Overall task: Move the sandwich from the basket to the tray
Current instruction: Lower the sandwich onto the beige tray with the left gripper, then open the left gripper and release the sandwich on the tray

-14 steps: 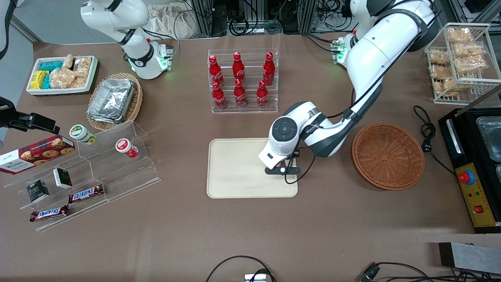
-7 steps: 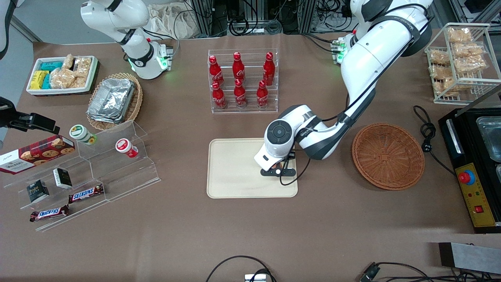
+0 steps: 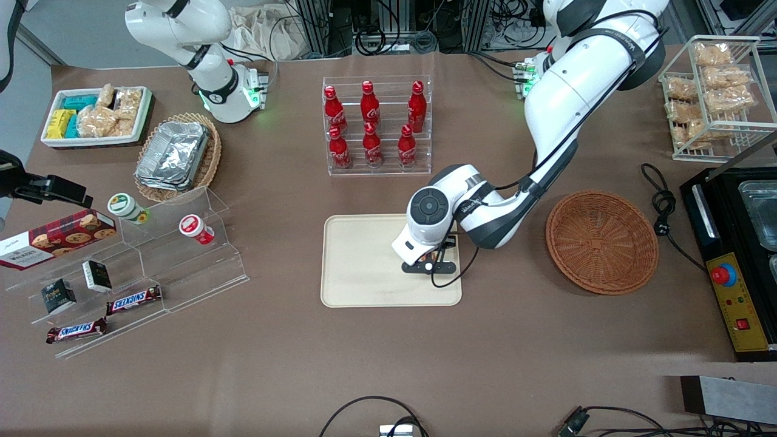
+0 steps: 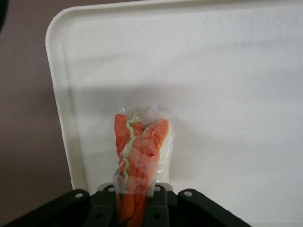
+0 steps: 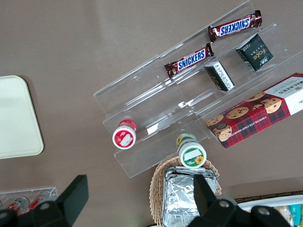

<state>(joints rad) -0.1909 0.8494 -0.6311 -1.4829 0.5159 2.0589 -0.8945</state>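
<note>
Gripper (image 3: 428,266) low over the tray (image 3: 364,261), at the tray's end nearer the basket (image 3: 601,241), clamped on the sandwich (image 4: 141,156). Sandwich wrapped in clear film, held on edge with orange, red and green layers showing (white bread barely visible along one side), its upper part pinched between the black fingers (image 4: 160,208), its tip pointing down toward the cream tray surface. Whether touching the tray or just above it: cannot tell. Shadow of the sandwich cast on the tray right around it. In the wrist view, tray (image 4: 227,71) rim and one rounded corner close beside the sandwich, brown table next to that. Basket alone on the table, well apart from the tray, toward the working arm's end.
</note>
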